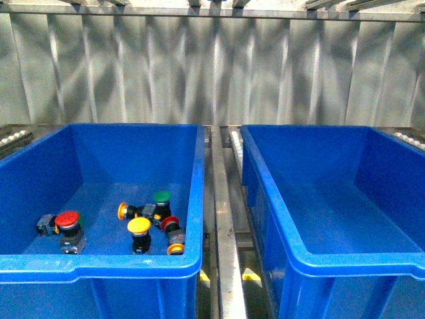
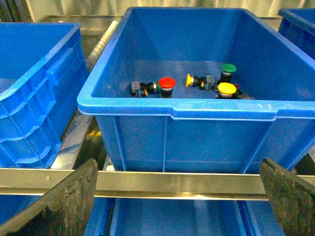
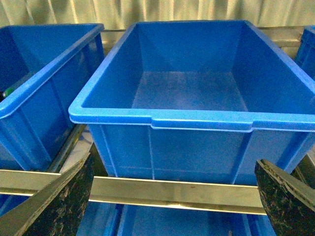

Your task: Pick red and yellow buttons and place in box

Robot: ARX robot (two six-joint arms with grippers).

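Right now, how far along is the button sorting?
Nothing looks done: the right bin holds no buttons. Nothing in hand: the left gripper and right gripper are open and empty. Left: the red button, the yellow button and the other red and yellow caps lie in the left bin.

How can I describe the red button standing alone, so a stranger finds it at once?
Look into the left blue plastic crate, which holds push-buttons. The red-capped button on a black body stands toward the crate's left wall, apart from the cluster. Its red cap faces up; the cluster's red one lies sideways.
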